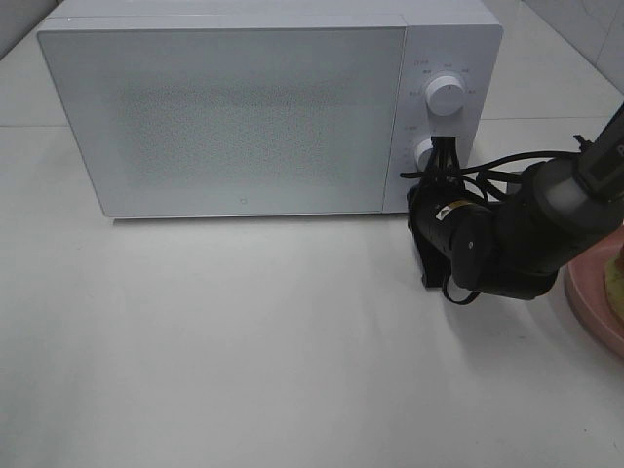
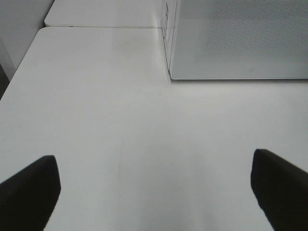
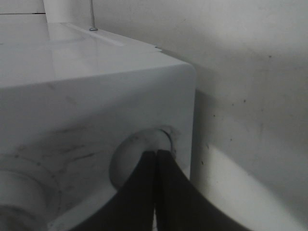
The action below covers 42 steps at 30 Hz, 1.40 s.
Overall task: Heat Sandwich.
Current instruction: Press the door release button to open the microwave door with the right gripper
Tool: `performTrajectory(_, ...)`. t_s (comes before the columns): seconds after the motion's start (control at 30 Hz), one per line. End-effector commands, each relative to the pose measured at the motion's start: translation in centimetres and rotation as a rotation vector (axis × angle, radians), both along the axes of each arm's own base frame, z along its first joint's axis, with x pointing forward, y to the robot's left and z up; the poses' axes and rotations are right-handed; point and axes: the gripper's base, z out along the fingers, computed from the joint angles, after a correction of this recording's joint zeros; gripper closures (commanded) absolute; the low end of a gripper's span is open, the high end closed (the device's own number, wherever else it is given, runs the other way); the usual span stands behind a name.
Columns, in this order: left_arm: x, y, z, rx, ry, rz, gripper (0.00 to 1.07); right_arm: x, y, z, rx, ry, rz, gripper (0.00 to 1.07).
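Right pincer: my tips pressed together, at the microwave's lower knob.
Left pincer: spread wide, empty, over the bench.
Sandwich: on pink plate, well apart from my right pincer.

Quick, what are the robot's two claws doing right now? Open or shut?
Left gripper: open, holding nothing.
Right gripper: shut, holding nothing, tips at the lower knob.

microwave on table, rear | plate on table, front-right of microwave
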Motion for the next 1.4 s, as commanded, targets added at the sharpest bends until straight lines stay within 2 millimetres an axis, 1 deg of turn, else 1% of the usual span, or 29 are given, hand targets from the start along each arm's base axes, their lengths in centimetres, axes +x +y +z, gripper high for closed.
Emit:
performTrajectory(0.03,-0.4,0.0,0.0,0.0,-0.031,0.003,0.03,0.9,-0.4,0.8,-0.011,-0.075,-0.034,1.04)
performTrajectory(0.13,-0.4,0.0,0.0,0.0,-0.031,0.003,0.03,1.2,-0.5,1.7,-0.017,-0.157,-0.042,1.04)
performTrajectory(0.33,-0.4,0.0,0.0,0.0,-0.031,0.003,0.03,1.3,-0.5,2.7,-0.011,-0.19,-0.043,1.04)
performTrajectory(0.53,-0.4,0.0,0.0,0.0,-0.031,0.003,0.03,1.4,-0.5,2.8,-0.011,-0.198,-0.045,1.04)
performTrajectory(0.67,-0.4,0.0,0.0,0.0,-0.031,0.003,0.03,1.6,-0.7,3.6,-0.041,-0.294,-0.057,1.04)
performTrajectory(0.77,-0.4,0.0,0.0,0.0,-0.031,0.003,0.03,1.8,-0.7,3.8,-0.04,-0.303,-0.063,1.04)
performTrajectory(0.83,-0.4,0.0,0.0,0.0,-0.031,0.003,0.03,2.7,-0.9,3.7,-0.048,-0.313,-0.06,1.04)
performTrajectory(0.87,-0.4,0.0,0.0,0.0,-0.031,0.003,0.03,2.7,-0.9,3.7,-0.048,-0.313,-0.06,1.04)
performTrajectory(0.93,-0.4,0.0,0.0,0.0,-0.031,0.003,0.03,3.3,-0.7,3.8,-0.047,-0.332,-0.046,1.04)
performTrajectory(0.97,-0.4,0.0,0.0,0.0,-0.031,0.003,0.03,3.9,-0.7,4.0,-0.045,-0.356,-0.045,1.04)
performTrajectory(1.0,-0.4,0.0,0.0,0.0,-0.031,0.003,0.03,4.1,-0.7,4.0,-0.044,-0.365,-0.043,1.04)
performTrajectory(1.4,-0.4,0.0,0.0,0.0,-0.031,0.003,0.03,4.2,-0.5,4.2,-0.044,-0.376,-0.03,1.05)
